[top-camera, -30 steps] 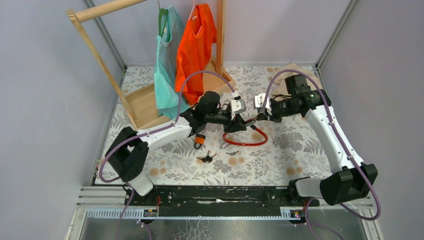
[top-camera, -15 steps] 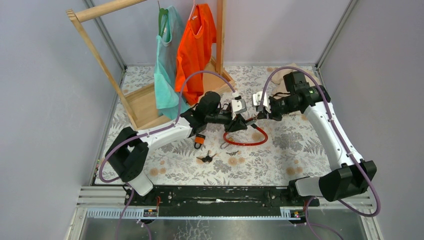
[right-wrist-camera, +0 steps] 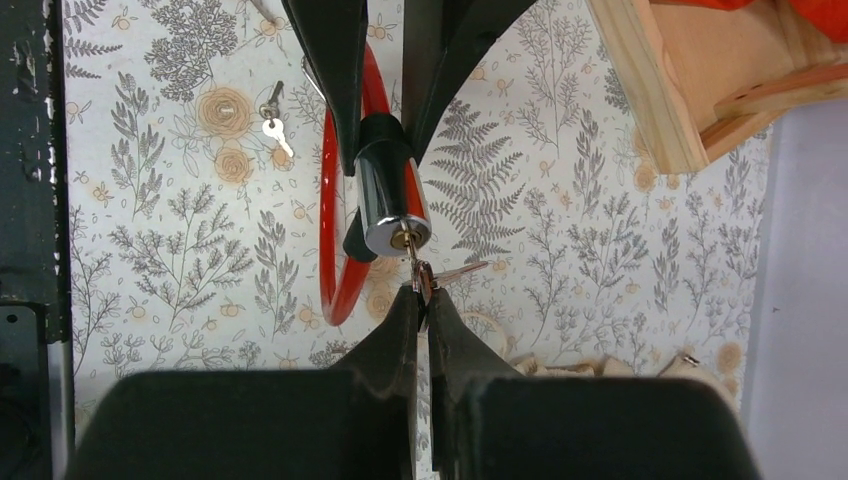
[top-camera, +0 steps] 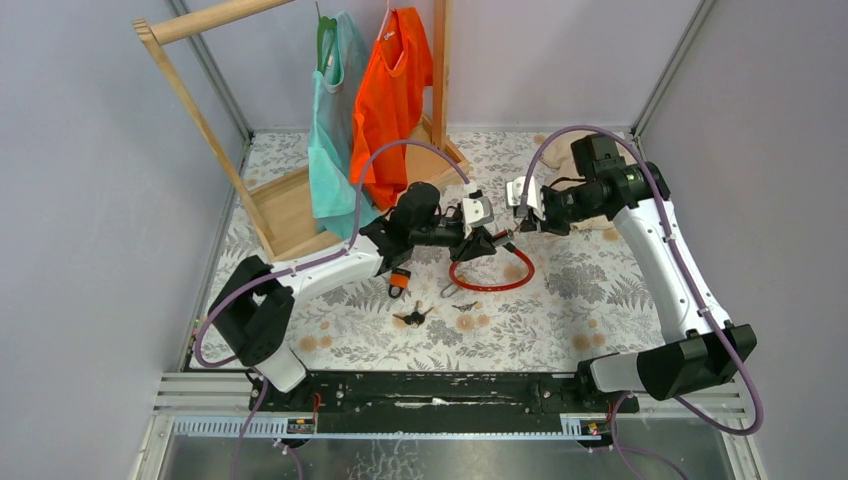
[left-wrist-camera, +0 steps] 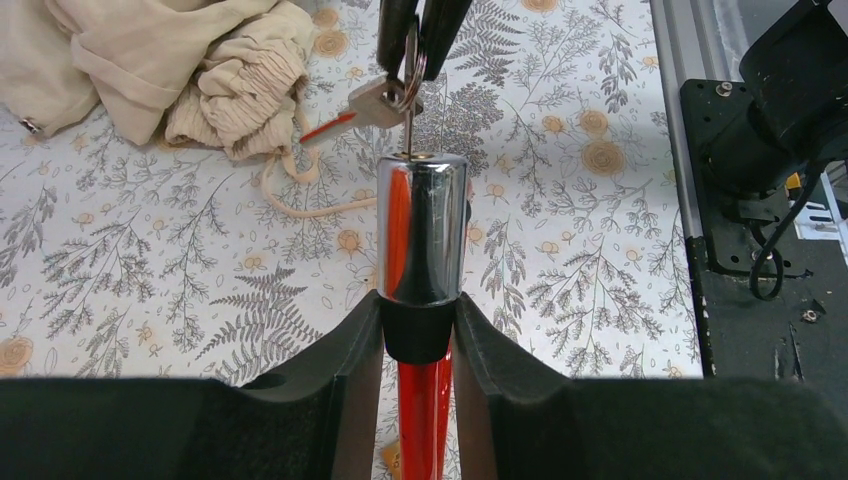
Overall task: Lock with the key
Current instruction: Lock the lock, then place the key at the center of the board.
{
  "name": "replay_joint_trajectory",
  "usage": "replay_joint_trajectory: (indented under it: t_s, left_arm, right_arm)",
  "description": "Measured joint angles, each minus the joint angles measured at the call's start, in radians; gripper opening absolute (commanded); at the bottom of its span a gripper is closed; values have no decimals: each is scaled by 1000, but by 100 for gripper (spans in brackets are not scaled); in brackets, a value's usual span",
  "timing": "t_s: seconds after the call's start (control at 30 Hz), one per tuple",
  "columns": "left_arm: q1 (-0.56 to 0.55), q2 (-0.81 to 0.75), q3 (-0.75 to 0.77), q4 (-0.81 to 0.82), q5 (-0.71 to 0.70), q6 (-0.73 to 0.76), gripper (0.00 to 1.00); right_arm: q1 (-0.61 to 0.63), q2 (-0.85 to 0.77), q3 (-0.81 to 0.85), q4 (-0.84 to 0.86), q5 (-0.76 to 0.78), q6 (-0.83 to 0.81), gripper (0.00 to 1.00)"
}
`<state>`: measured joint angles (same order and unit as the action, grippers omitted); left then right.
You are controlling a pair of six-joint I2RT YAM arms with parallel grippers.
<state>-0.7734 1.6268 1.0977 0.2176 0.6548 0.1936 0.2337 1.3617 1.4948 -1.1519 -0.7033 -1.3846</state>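
Your right arm (top-camera: 650, 240) has lifted toward 12 o'clock. Your right gripper (right-wrist-camera: 420, 300) pinches the thin metal key (right-wrist-camera: 412, 258) at the keyhole (right-wrist-camera: 403, 238); your left gripper (left-wrist-camera: 420, 310) clamps the polished chrome lock cylinder (left-wrist-camera: 422, 230), glossy red cable (left-wrist-camera: 425, 410) at 6 o'clock.

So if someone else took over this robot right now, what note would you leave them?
Left gripper: shut on the lock cylinder, keyhole end facing the other arm.
Right gripper: shut on the key, tip at the keyhole; how deep it sits cannot be told.
Red cable loops out from the cylinder; a spare key lies on the table.
Done: lock and key gripped and lined up.
Left: draw the key out of the lock, move it away, let go.
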Motion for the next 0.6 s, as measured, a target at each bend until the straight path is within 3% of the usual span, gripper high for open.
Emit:
replay_joint_trajectory:
  t_s: [0.47, 0.6]
  left_arm:
    - [1, -4, -6, -17, -18, -2, 0]
    - [4, -5, 13, -42, -19, -37, 0]
  right_arm:
    - [-116, 8, 126, -40, 89, -33, 0]
    - [-167, -5, 96, 23, 82, 45, 0]
